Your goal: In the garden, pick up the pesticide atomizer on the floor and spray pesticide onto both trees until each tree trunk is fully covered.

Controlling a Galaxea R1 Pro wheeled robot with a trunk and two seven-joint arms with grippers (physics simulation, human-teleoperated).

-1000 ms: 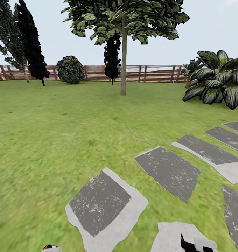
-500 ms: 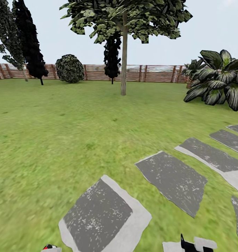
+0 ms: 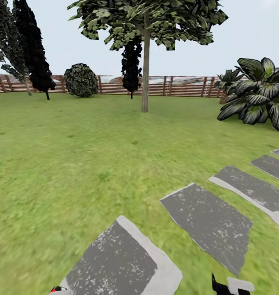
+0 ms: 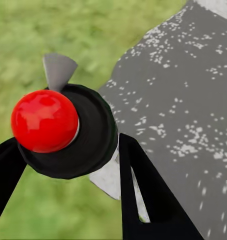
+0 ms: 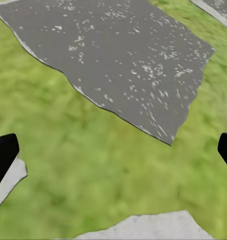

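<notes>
The pesticide atomizer has a red ball top, a black collar and a grey nozzle. My left gripper is shut on it, one black finger on each side. A sliver of the atomizer's red and white peeks in at the head view's lower edge. My right gripper is open over grass, with its fingers far apart and nothing between them. Its tip appears low in the head view. One tree stands ahead across the lawn, with a straight grey-tan trunk under a leafy crown.
Grey stepping stones run from the near ground off to the right. The wooden slat fence closes the far side. Dark cypress-like trees and a round bush stand at the left. A broad-leaf plant is at the right.
The whole view has shifted: the stepping stones slid down and to the right and the tree looks slightly nearer, so the camera moved forward. Both grippers kept their places in the picture.
</notes>
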